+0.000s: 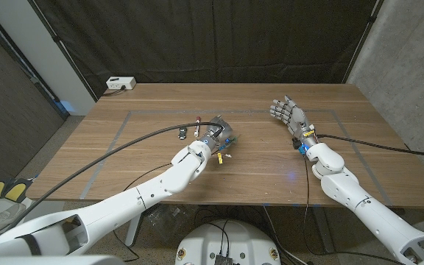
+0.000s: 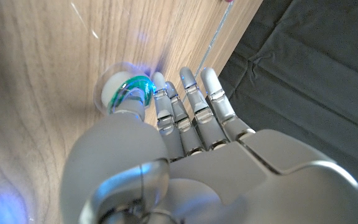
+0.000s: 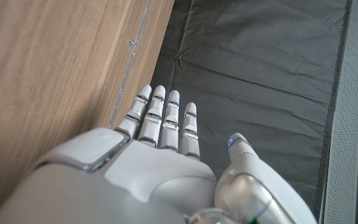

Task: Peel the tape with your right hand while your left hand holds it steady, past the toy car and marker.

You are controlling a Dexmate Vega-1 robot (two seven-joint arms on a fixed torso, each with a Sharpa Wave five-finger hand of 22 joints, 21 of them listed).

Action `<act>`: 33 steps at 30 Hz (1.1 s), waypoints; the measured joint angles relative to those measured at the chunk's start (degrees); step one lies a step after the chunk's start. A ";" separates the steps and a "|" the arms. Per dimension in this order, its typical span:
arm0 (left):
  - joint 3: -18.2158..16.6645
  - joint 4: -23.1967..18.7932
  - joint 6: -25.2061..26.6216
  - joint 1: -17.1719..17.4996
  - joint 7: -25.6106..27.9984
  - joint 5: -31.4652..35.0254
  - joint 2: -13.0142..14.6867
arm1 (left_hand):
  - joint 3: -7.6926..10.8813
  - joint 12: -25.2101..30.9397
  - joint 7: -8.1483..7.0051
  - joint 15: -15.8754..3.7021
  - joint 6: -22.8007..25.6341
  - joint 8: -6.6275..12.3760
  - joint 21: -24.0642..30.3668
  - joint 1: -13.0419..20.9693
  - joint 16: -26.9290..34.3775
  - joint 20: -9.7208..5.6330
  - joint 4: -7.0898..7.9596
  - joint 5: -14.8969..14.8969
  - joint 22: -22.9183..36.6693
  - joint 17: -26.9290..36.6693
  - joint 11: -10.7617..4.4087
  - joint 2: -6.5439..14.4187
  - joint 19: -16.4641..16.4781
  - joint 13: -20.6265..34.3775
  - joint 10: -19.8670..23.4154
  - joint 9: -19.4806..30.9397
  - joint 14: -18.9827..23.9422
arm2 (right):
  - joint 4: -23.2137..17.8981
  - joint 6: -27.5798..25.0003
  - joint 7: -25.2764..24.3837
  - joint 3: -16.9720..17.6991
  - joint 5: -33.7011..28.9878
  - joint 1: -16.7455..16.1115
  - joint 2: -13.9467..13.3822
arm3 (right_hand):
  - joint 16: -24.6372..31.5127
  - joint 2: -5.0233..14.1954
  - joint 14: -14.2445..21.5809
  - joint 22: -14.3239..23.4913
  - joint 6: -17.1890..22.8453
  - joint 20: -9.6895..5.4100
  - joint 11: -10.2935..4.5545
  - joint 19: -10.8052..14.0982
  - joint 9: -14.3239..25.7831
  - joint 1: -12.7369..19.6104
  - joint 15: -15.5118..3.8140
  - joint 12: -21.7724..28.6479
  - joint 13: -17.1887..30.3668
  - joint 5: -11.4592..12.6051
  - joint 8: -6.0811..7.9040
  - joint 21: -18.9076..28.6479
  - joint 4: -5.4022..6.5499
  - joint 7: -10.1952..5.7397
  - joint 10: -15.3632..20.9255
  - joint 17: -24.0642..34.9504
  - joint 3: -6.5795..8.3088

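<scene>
Left robot hand (image 1: 221, 135) on tape roll (image 2: 124, 93); right robot hand (image 1: 288, 115) spread, empty.
Left wrist view alone reveals the roll under the fingers; wooden table (image 1: 153, 173), dark curtain (image 1: 197, 40) behind.

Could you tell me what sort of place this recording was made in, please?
Probably a robot lab or test room: a wooden table marked with tape lines, black curtains hung behind it, and a power strip at its far corner.

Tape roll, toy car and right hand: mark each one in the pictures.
tape roll (image 2: 124, 93), left wrist view, on its green-tinted rim beside the fingertips.
toy car (image 1: 181, 132), head view, on its small dark body.
right hand (image 1: 288, 115), head view, on the back of the open hand.
</scene>
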 measured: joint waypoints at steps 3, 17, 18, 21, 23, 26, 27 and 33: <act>0.01 0.41 0.50 0.01 -0.28 -0.69 -0.27 | 2.30 -1.71 0.37 -0.84 -0.37 -0.10 -1.73 -0.24 -0.63 -0.17 -0.12 -0.31 -3.44 -3.93 0.97 0.12 5.51 -0.07 0.90 -0.01 4.69 | -0.46 -0.13 -0.24 -0.02 -0.13 0.00 -0.13 | 0.00 0.00 0.00 0.00 0.31 0.21 0.22 0.21 0.00 0.00 0.00 0.00 0.00 0.00 0.00 0.00 0.23 0.31 0.22 0.00 -0.23; 1.10 5.26 4.04 1.22 10.33 -3.57 -1.18 | 5.47 -0.39 3.01 -9.02 5.30 2.12 2.31 6.90 5.99 -0.93 -1.54 -0.68 -3.49 0.88 8.14 3.54 14.92 4.59 4.79 1.94 24.07 | -0.89 -0.89 -0.63 -0.20 -0.41 0.09 -0.43 | 0.00 0.01 0.42 -0.01 0.31 0.31 0.40 0.32 0.00 0.00 0.01 0.00 0.00 0.00 0.00 0.00 0.23 0.31 0.40 0.00 -0.23; 1.10 5.26 4.56 1.22 12.11 -3.97 -1.18 | 5.47 -0.10 3.37 -9.04 5.66 2.12 2.62 7.61 6.37 -0.94 -1.54 -0.75 -3.49 1.33 8.43 4.25 14.93 4.90 5.08 1.97 24.49 | -0.85 -0.89 -0.63 -0.24 -0.41 0.15 -0.43 | 0.00 0.01 0.42 -0.01 0.30 0.31 0.40 0.31 0.00 0.01 0.01 0.00 0.00 0.00 0.00 0.00 0.22 0.31 0.40 0.00 -0.23; 1.21 8.02 5.80 2.03 16.76 -5.28 -1.91 | 5.47 0.27 4.22 -8.95 6.50 2.12 3.51 7.91 7.19 -0.94 -1.54 -0.95 -3.22 2.51 8.96 4.55 14.93 5.80 5.61 2.07 25.17 | -0.67 -1.13 -0.59 -0.29 -0.41 0.30 -0.44 | 0.00 0.01 0.42 -0.01 0.30 0.52 0.40 0.52 0.00 0.01 0.00 0.00 0.00 0.00 0.00 0.00 0.22 0.31 0.40 0.00 -0.23; 1.21 8.23 6.56 2.08 19.80 -6.34 -1.99 | 5.47 0.53 4.62 -8.94 6.90 2.12 3.82 7.92 7.40 -0.97 -1.54 -0.95 -3.22 3.00 9.25 4.56 14.97 6.25 5.90 2.09 25.76 | -0.52 -1.21 -0.56 -0.33 -0.40 0.42 -0.43 | 0.00 0.01 0.61 -0.01 0.30 0.62 0.17 0.62 0.00 0.01 -0.18 0.00 0.00 0.00 0.00 0.00 0.22 0.31 0.64 0.00 -0.23; 1.22 11.57 7.74 2.84 25.46 -8.53 -3.15 | 5.46 0.60 4.92 -8.93 7.20 2.12 4.18 7.98 7.40 -0.94 -1.55 -0.99 -3.34 3.37 9.46 4.62 15.39 6.63 6.11 2.00 25.77 | -0.25 -1.33 -0.37 -0.41 -0.41 0.61 -0.39 | 0.00 0.01 0.61 -0.01 0.30 0.62 0.10 0.62 0.00 0.01 -0.18 0.00 0.00 0.00 0.00 0.00 0.22 0.31 0.71 0.00 -0.23; 1.22 11.80 7.86 2.88 26.01 -8.76 -3.23 | 5.46 0.60 4.92 -8.80 7.20 2.12 4.35 7.98 7.61 -0.94 -1.55 -1.00 -3.38 3.57 9.47 4.62 15.39 6.72 6.12 1.96 25.91 | -0.21 -1.34 -0.34 -0.42 -0.41 0.63 -0.38 | 0.00 0.01 0.61 -0.01 0.30 0.62 0.10 0.62 0.00 0.01 -0.18 0.00 0.00 0.00 0.00 0.00 0.22 0.31 0.71 0.00 -0.23; 1.22 16.01 9.85 3.51 38.74 -14.02 -4.90 | 5.69 0.59 5.01 -8.64 7.32 5.67 4.47 9.26 7.61 -0.93 -1.32 -1.00 -3.39 4.14 9.82 4.71 15.32 7.41 6.54 1.84 26.08 | 0.42 -1.35 -0.04 -0.55 -0.40 1.02 -0.14 | 0.00 0.01 0.60 -0.01 0.30 0.42 0.10 0.82 0.00 0.01 -0.18 0.00 0.00 0.00 0.00 0.00 0.22 0.30 0.71 -0.14 -0.23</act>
